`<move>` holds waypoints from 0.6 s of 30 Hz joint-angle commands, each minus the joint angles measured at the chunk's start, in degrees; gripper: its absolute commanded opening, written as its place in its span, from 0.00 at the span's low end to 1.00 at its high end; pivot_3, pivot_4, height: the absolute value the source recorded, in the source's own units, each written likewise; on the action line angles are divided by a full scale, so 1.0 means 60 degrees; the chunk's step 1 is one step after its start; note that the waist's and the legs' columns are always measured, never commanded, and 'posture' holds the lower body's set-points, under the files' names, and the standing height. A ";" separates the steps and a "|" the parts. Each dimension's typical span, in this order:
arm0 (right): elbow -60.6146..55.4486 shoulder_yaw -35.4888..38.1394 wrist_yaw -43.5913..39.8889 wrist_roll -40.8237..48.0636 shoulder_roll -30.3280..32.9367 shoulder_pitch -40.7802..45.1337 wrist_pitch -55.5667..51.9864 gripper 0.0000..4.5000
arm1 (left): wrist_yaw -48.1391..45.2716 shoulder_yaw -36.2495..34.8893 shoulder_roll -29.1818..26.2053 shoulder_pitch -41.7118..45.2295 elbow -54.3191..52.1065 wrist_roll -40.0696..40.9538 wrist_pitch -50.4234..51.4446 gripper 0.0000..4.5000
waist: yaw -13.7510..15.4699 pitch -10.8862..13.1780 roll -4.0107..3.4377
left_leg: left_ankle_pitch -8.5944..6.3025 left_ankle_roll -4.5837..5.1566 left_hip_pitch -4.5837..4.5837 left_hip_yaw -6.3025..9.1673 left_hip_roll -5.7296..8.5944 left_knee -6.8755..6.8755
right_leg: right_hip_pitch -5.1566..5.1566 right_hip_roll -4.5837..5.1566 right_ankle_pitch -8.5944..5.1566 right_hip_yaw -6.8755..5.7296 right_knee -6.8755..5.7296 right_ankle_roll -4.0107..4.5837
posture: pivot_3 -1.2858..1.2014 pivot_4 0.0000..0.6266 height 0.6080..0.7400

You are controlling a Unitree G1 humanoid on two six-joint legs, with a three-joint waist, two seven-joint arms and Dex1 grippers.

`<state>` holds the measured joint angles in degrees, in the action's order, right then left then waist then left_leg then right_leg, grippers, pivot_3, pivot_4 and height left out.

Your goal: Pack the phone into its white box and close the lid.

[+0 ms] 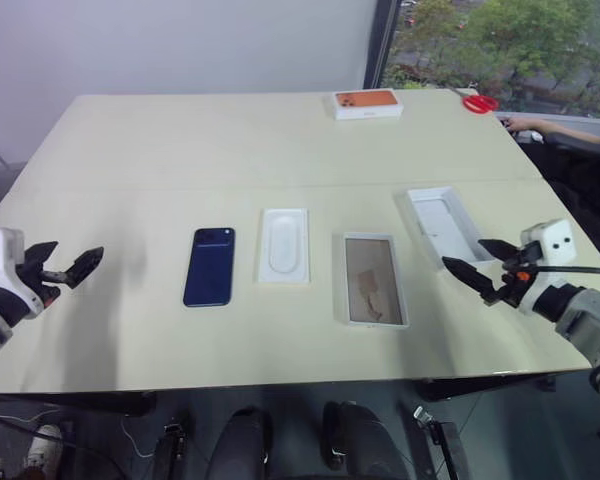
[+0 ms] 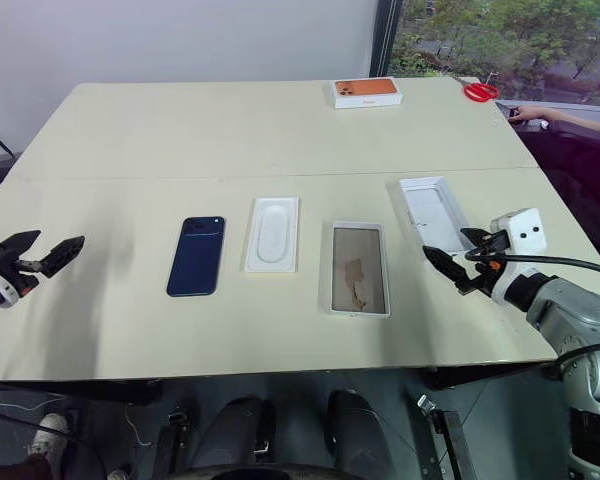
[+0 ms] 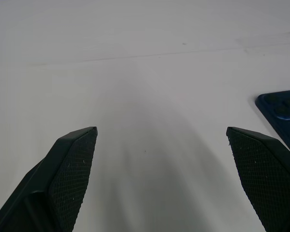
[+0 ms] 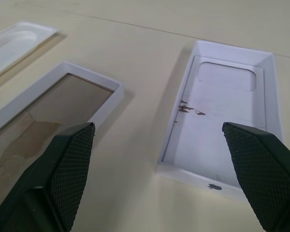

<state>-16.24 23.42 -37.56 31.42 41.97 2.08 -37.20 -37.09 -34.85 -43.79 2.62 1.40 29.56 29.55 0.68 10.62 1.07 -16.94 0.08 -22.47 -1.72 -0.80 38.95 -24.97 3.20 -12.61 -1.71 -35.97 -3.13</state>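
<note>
The dark navy phone (image 1: 210, 266) lies flat on the cream table (image 1: 180, 150), left of centre; its corner (image 3: 280, 108) shows in the left wrist view. The white box (image 1: 374, 279), brownish inside, lies open right of centre, also seen as the white box (image 4: 53, 111). The lid (image 1: 442, 223) lies inside-up further right, pale grey within, the lid (image 4: 227, 106) close ahead of the right fingers. My left gripper (image 1: 68, 266) hovers open at the table's left edge, well left of the phone. My right gripper (image 1: 480, 262) hovers open by the lid's near end.
A white rounded insert tray (image 1: 283, 244) lies between the phone and the box. A white box with an orange picture (image 1: 367, 103) and red scissors (image 1: 479, 103) sit at the far edge. A person's arm (image 1: 555, 128) rests at the far right corner.
</note>
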 commanded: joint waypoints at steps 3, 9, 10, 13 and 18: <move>-0.0572 0.0235 0.0012 0.0223 0.0148 -0.0036 -0.0137 0.98 | 0.0072 -0.0083 -0.0020 0.0273 -0.0359 0.0191 -0.0060 1.00 | 0.0000 0.0000 0.0000 | 0.0000 0.0000 0.0000 0.0000 0.0000 0.0000 | 0.0000 0.0000 0.0000 0.0000 0.0000 0.0000 | 0.52 0.24 1.00; -0.0748 0.0075 0.0088 0.0221 0.0093 0.0148 -0.0223 0.98 | 0.0140 0.0038 0.0045 0.0591 -0.0364 0.0261 -0.0007 1.00 | 0.0001 0.0000 0.0000 | 0.0000 0.0000 0.0000 -0.0001 0.0002 0.0002 | 0.0002 -0.0001 0.0001 0.0000 -0.0001 -0.0001 | 0.52 0.24 1.00; -0.0757 0.0085 0.0067 0.0238 0.0104 0.0151 -0.0215 0.98 | 0.0175 0.0049 0.0072 0.0571 -0.0444 0.0278 0.0022 1.00 | 0.0001 0.0000 0.0000 | 0.0000 0.0000 0.0000 -0.0001 0.0002 0.0002 | 0.0002 -0.0001 0.0001 0.0000 -0.0001 -0.0001 | 0.52 0.24 1.00; -0.0945 -0.0432 0.0127 0.0291 -0.0023 0.0613 -0.0318 0.98 | 0.0313 0.0422 0.0344 0.0880 -0.0918 0.0510 0.0227 1.00 | -0.0003 0.0000 0.0000 | 0.0000 0.0000 0.0001 -0.0001 0.0002 0.0002 | 0.0002 -0.0002 0.0001 0.0000 -0.0002 -0.0002 | 0.52 0.24 1.00; -0.1183 -0.1128 0.0273 0.0288 -0.0262 0.1174 -0.0428 0.98 | 0.0658 0.1164 0.1026 0.0886 -0.1926 0.0625 0.0566 1.00 | -0.0001 0.0000 0.0001 | 0.0001 0.0000 0.0001 -0.0001 0.0002 0.0009 | 0.0006 -0.0002 0.0004 0.0001 -0.0006 -0.0007 | 0.52 0.24 1.00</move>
<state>-21.39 16.48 -36.47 32.54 40.72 8.36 -39.65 -34.01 -27.95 -37.64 7.63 -7.88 32.75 32.42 0.68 10.62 1.08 -16.94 0.09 -22.46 -1.72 -0.78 39.00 -24.93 3.19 -12.59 -1.71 -36.01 -3.20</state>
